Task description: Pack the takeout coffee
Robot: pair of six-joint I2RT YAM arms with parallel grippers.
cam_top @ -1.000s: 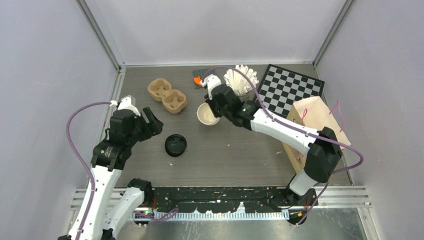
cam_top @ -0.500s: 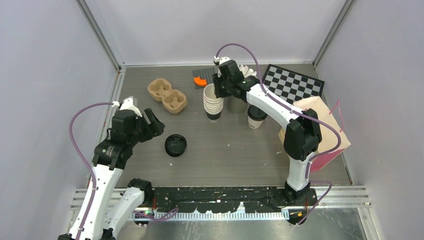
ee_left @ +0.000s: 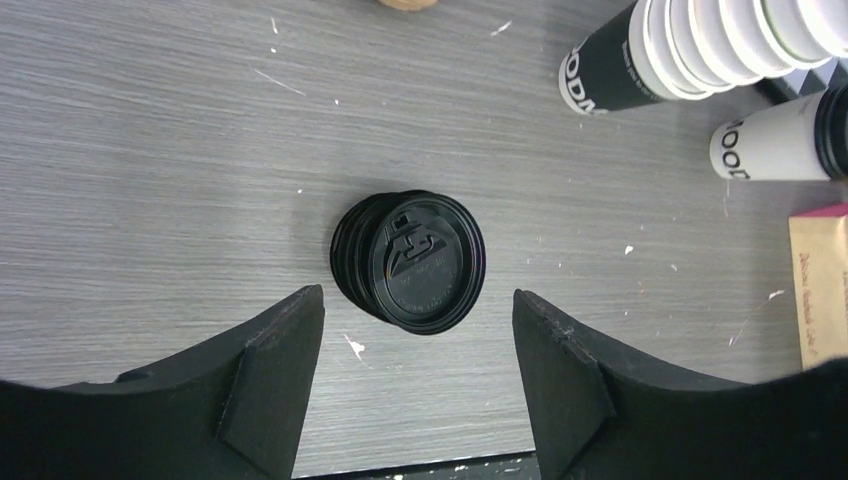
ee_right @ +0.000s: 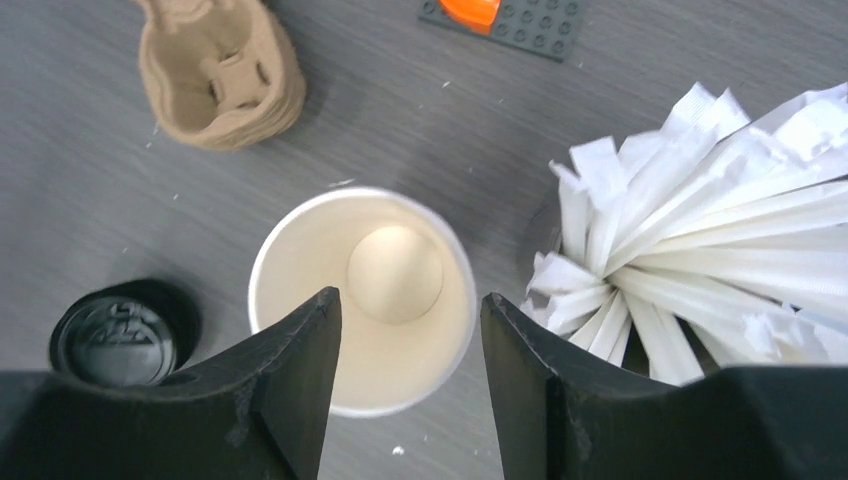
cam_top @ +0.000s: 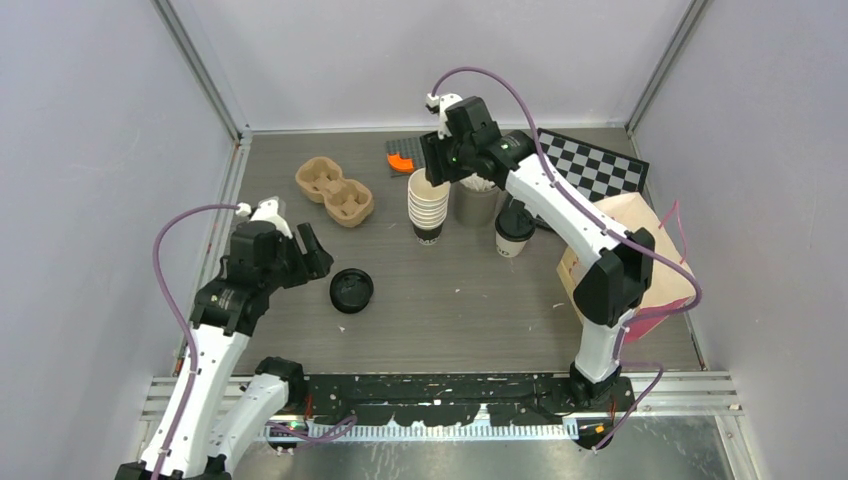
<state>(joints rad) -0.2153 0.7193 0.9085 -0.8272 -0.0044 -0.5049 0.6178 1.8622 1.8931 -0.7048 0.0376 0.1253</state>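
One takeout coffee cup (cam_top: 513,234), cream with a black lid, stands upright right of centre; it also shows in the left wrist view (ee_left: 768,148). I see no second lidded cup. My right gripper (cam_top: 438,170) is open and empty, hovering above the stack of lidless cream cups (cam_top: 427,208). In the right wrist view the gripper (ee_right: 405,390) straddles the top cup's open mouth (ee_right: 365,290) from above. My left gripper (cam_top: 316,250) is open and empty, just left of a stack of loose black lids (cam_top: 351,290). The lids (ee_left: 415,260) lie ahead of its fingers (ee_left: 415,385).
A brown pulp cup carrier (cam_top: 335,190) lies at the back left. A holder of white paper-wrapped straws (cam_top: 478,190) stands beside the cup stack. A brown paper bag (cam_top: 630,250) is at the right, a checkerboard (cam_top: 590,165) and an orange piece (cam_top: 403,160) at the back.
My right arm has swung back and up a little at the cup stack, uncovering the lidded cup. My left gripper has sunk slightly.
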